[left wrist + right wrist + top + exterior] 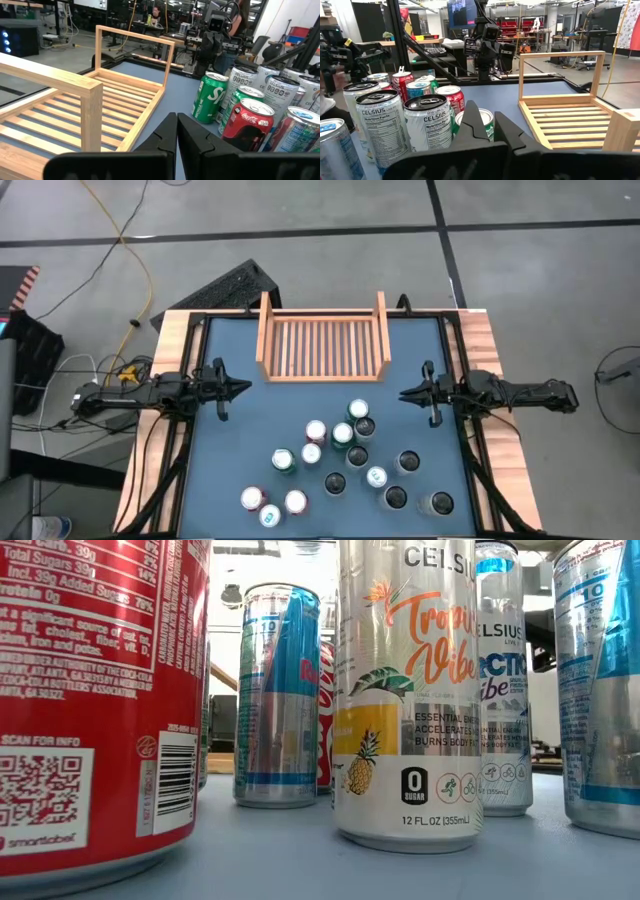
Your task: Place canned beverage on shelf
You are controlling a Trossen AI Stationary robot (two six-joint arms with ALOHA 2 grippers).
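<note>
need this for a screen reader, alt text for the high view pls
An empty light-wood shelf sits at the far edge of a blue table, with a cluster of upright cans nearer the camera. The shut left gripper and right gripper flank the table.

Pineapple can (408, 700): "CELSIUS Tropical Vibe", "0 SUGAR", "12 FL. OZ (355mL)". Red can (90, 710): "SCAN FOR INFO", "smartlabel". Silver cans (382, 127): "CELSIUS", "Nutrition Facts".

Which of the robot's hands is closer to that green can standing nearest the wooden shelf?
Right. The right hand sits just beside the green can; the left hand waits farther off, across the mat by the shelf.
</note>
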